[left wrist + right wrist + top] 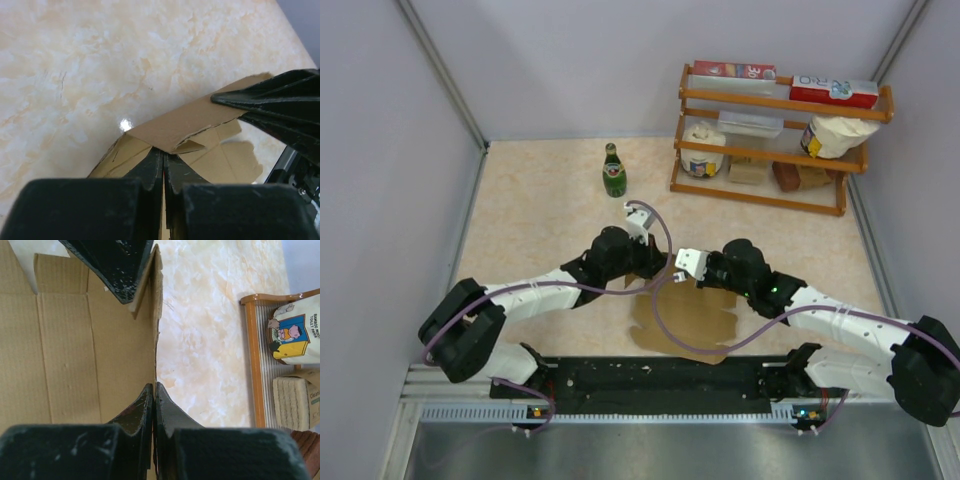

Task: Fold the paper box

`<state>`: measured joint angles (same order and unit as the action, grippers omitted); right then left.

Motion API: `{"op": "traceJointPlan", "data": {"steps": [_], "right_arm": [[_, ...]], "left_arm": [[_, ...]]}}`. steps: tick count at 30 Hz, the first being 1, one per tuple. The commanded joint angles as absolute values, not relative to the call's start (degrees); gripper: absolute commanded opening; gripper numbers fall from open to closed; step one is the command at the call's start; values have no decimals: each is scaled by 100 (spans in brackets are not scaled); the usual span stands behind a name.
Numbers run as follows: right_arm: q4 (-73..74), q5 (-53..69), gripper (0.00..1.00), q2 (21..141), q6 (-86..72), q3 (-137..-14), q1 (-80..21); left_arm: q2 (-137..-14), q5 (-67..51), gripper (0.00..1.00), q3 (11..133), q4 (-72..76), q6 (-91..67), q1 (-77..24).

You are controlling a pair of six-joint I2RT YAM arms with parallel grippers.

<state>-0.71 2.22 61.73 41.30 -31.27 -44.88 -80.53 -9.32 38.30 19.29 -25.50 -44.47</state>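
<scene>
Black left hand (163,152), right hand (154,387) pinching ribbed brown paper box (75,350) edge

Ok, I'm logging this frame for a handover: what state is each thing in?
paper box: still a mostly flat sheet, far flap bent up
left tool: shut on the paper box
right tool: shut on the paper box
green bottle: standing upright
wooden rack: upright, shelves stocked

Top camera hung high behind the arm bases (465,335), looking down over the whole table (540,210). Each wrist camera sat close, peering along its own fingers (150,170); all three caught the paper box (685,320).
</scene>
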Motion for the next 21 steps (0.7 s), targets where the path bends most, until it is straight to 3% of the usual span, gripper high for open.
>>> {"op": "traceJointPlan", "data": {"steps": [1,9,21], "right_arm": [[-193,483,0,6161,3911,-3384,-4562],[-193,317,0,6152,3920,-3349,-4561],[-88,202,0,6117,4034,-3331,-4553]], "left_arm": [[-7998,-923,0,3771,2987,-2751,-4482],[-7621,-607,0,3393,2638,-2628,-4474],[-6723,878,0,2865,1460,-2549,-4386]]}}
